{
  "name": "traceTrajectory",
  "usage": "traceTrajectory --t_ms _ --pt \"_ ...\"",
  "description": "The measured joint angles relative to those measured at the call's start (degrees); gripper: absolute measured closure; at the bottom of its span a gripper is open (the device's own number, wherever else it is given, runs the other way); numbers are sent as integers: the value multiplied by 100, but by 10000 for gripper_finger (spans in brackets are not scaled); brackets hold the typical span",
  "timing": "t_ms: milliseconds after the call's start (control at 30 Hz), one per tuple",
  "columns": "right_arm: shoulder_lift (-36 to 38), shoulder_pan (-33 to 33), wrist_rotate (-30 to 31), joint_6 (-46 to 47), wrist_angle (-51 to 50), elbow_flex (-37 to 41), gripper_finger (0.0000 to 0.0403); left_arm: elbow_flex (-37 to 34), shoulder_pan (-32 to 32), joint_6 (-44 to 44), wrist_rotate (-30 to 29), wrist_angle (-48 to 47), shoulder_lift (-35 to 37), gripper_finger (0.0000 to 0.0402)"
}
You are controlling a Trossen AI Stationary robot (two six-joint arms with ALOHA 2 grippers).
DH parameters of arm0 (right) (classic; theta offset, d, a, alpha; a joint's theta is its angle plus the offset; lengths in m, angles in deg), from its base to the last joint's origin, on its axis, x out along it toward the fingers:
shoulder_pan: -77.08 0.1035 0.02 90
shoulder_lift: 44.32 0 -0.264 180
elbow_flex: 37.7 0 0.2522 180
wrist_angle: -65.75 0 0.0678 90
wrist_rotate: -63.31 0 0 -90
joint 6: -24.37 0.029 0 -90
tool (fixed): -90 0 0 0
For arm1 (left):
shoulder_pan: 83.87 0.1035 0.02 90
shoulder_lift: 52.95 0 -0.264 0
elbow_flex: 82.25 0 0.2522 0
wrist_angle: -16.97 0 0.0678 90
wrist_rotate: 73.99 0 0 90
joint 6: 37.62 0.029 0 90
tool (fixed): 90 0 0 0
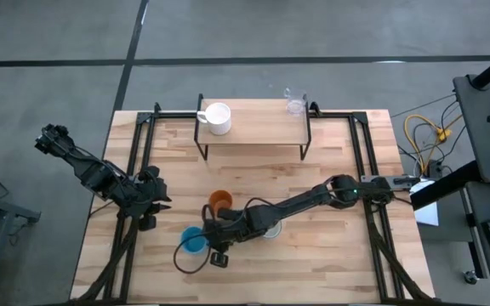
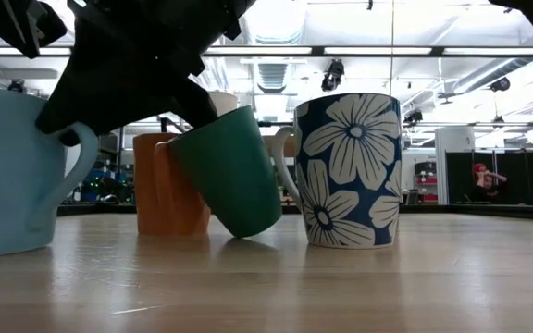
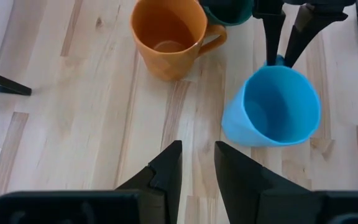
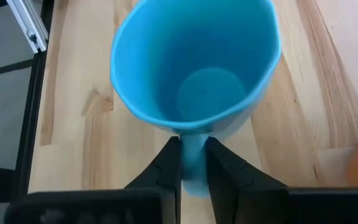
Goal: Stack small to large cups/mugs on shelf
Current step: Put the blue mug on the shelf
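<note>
My right pincer (image 4: 191,163), clenched on the handle of the light blue mug (image 1: 193,240) at mid-table, starts one placement; only the white mug (image 1: 218,117) and clear glass (image 1: 294,104) occupy the shelf (image 1: 262,129), most cups remaining.

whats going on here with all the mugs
The right gripper has its jaws closed on the handle of the light blue mug near the table's front. An orange mug, a tilted dark green cup and a flowered mug stand close by. A white mug and a clear glass are already on the shelf. The left gripper waits nearby.
</note>
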Motion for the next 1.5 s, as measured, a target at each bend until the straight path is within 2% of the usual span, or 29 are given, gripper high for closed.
traceTrajectory --t_ms 200,600,900,1200,1433,1500 --pt "-4 -83 -2 -347 -220 -412 365 0 0 -2 -2 0 2 322" --pt "20 -568 12 -634 -1683 -1705 365 55 0 -6 -2 0 0 322" --pt "498 -901 166 -394 -1775 -1684 365 66 0 -4 -2 0 26 322" --pt "1585 -1520 1160 -177 -2557 -1696 365 61 0 -2 -4 2 50 322" --pt "2264 -2226 1848 716 -3829 -1696 365 57 0 -2 -4 27 42 322" --pt "2360 -2434 1799 905 -4018 -1694 365 57 0 -2 -6 69 37 322"
